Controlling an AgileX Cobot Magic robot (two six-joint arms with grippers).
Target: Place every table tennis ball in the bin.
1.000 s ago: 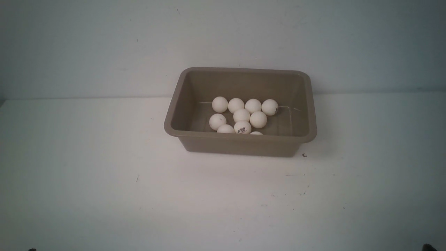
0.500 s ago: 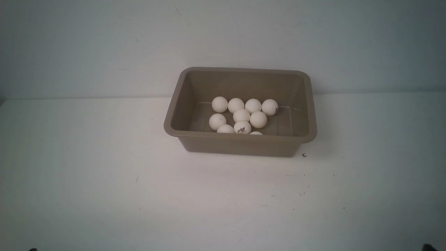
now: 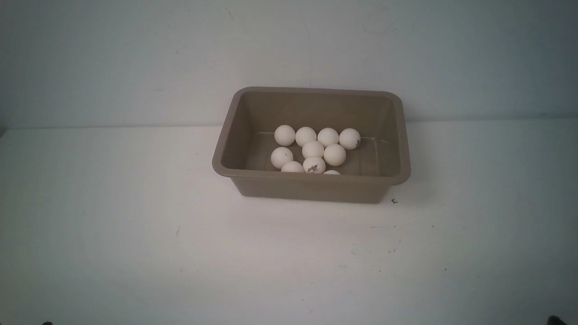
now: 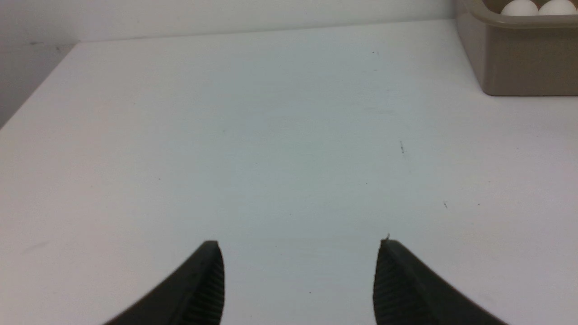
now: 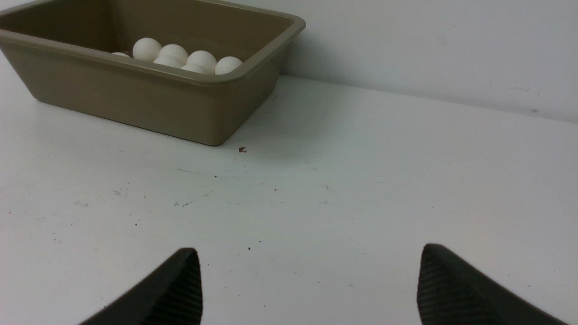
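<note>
The taupe bin (image 3: pixel 311 186) stands at the back middle of the white table, against the wall. Several white table tennis balls (image 3: pixel 313 149) lie clustered on its floor; one shows a dark logo (image 3: pixel 312 169). The bin's corner (image 4: pixel 519 63) shows in the left wrist view and its whole side (image 5: pixel 135 92) in the right wrist view, with balls (image 5: pixel 202 58) inside. My left gripper (image 4: pixel 300 253) is open over bare table, well short of the bin. My right gripper (image 5: pixel 309 257) is open wider, also over bare table with nothing between its fingers. No ball lies on the table.
A small dark speck (image 3: pixel 394 201) lies on the table by the bin's front right corner. Faint scuff marks (image 5: pixel 192 201) dot the table near it. The wall rises right behind the bin. The table's left edge (image 4: pixel 36 90) shows in the left wrist view.
</note>
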